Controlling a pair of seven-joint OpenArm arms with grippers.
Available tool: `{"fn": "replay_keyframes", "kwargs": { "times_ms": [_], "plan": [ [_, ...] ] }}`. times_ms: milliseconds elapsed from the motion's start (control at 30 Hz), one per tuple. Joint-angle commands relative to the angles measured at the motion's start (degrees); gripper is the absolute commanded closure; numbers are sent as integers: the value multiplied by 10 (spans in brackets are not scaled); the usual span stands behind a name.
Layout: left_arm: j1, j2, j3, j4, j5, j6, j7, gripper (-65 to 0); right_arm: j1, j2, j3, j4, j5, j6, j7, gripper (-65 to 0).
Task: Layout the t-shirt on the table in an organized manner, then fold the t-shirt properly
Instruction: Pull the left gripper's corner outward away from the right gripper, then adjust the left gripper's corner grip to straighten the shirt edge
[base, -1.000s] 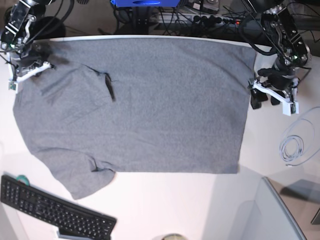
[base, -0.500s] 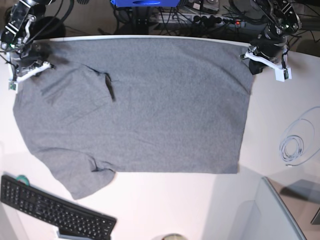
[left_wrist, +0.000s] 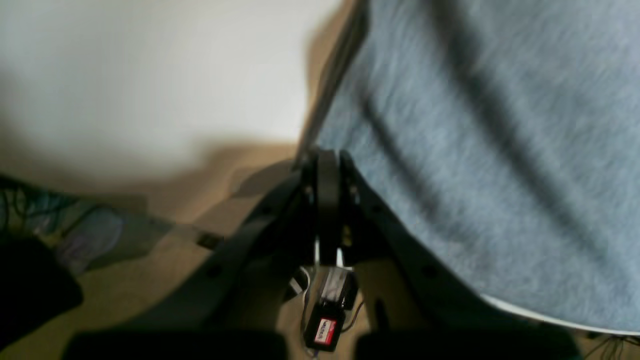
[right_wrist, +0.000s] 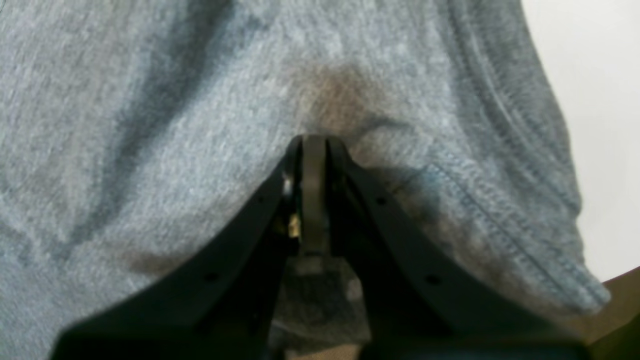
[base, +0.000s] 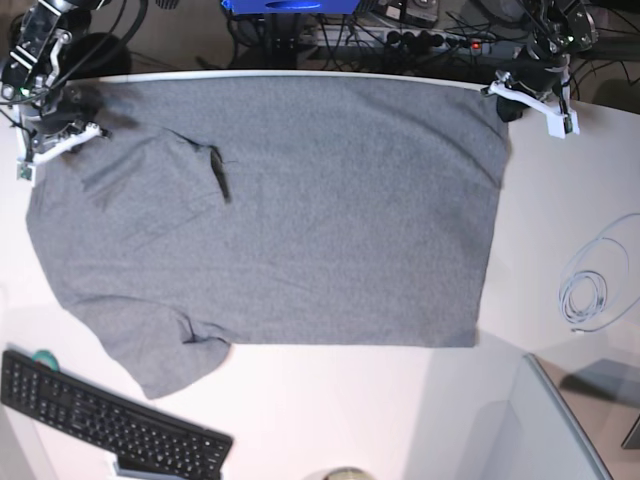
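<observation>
The grey t-shirt lies spread flat across the white table, its long axis running side to side in the base view, with the collar and sleeves toward that view's left and the straight hem toward its right. At the far left corner the right gripper is pinched tight on the t-shirt's cloth. The left gripper sits at the hem's far corner by the table edge, jaws closed together; whether cloth is caught between them I cannot tell.

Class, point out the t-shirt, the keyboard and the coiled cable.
t-shirt (base: 330, 210): base view, middle of the body.
keyboard (base: 100, 415): base view, the keys.
coiled cable (base: 585, 298): base view, the loops.
</observation>
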Motion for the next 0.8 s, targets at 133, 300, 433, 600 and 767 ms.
{"fn": "replay_keyframes", "kwargs": {
  "times_ms": [133, 300, 433, 600, 767],
  "plan": [
    [15, -12, -4, 10, -4, -3, -7, 0, 3, 6, 0, 8, 2, 0, 6, -8],
    [34, -19, -5, 14, -5, -2, -7, 0, 2, 6, 0, 8, 2, 0, 6, -8],
    [48, -17, -5, 44, -10, -2, -7, 0, 0, 6, 0, 9, 2, 0, 6, -8],
    [51, 10, -2, 125, -10, -2, -5, 0, 0, 6, 0, 11, 2, 0, 6, -8],
    [6, 25, 1, 99, 2, 0, -5, 0, -1, 6, 0, 11, 2, 0, 6, -8]
  ]
}}
